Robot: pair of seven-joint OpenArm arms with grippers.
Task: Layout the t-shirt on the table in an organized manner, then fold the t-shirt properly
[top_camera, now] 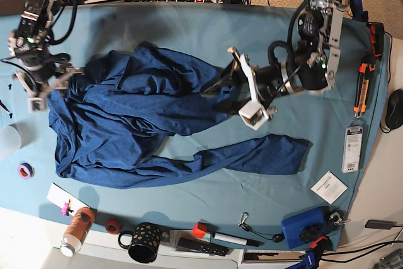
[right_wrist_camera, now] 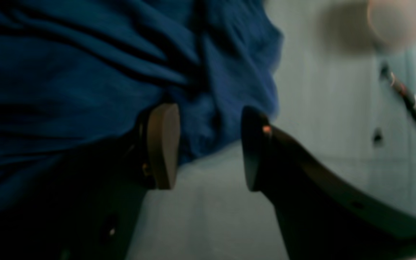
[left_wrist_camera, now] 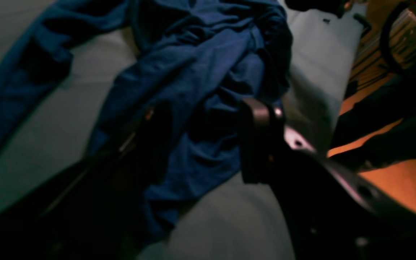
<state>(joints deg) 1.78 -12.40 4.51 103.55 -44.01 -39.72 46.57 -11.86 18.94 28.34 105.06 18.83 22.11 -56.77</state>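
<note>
The dark navy t-shirt lies crumpled across the left and middle of the table, with one long strip reaching right toward the front. My left gripper is at the shirt's right edge. In the left wrist view its jaws stand apart with bunched shirt fabric lying between them. My right gripper is at the shirt's far left edge. In the right wrist view it is open, with the shirt's edge reaching between the fingers.
Along the table's front edge are a bottle, a black mug, a marker and a blue box. A tape roll sits at the left. Tools and a card lie at the right.
</note>
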